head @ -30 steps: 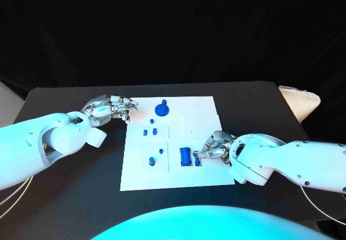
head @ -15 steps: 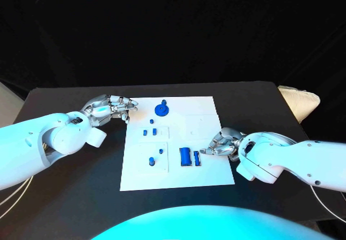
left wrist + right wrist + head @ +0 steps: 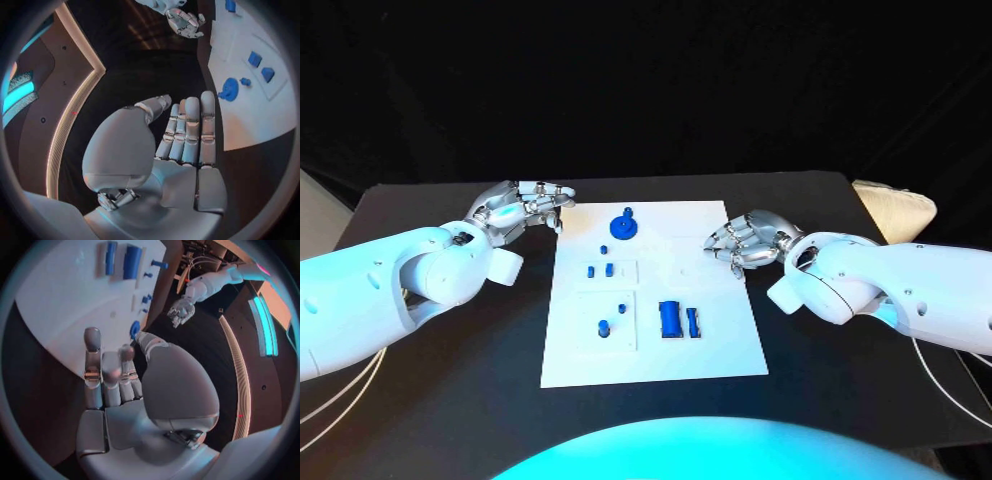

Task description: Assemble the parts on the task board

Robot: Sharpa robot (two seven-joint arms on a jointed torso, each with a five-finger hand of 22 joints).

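Task board (image 3: 718,340): white plate, centre of black table (image 3: 444,400), long side running away from the robot.

Parts, blue, all on the board:
- round disc part (image 3: 626,226), far end, near the middle of that edge.
- tiny peg (image 3: 606,247), just nearer than the disc.
- pair of small pieces (image 3: 599,270), in a shallow marked square, left half.
- short upright piece (image 3: 604,326), in a second marked square, nearer still.
- wide bar (image 3: 669,318) and thin bar (image 3: 692,322), side by side, close together, in the board's near half, right of centre.

Right hand (image 3: 744,241): at the board's right edge, level with the far half, well apart from the two bars. Fingers partly curled and close together in the wrist view, nothing between them; released, grasping no part.

Left hand (image 3: 524,207): just off the board's far left corner, near the disc, touching nothing. Fingers straight and side by side in the wrist view; empty.

Risks, judged:
- bars so close that a reach for one could nudge or drag the other.
- small pieces liable to slip or tip from a loose pinch.
- board possibly shifted by a hand brushing its edge; whether fixed down cannot be told.
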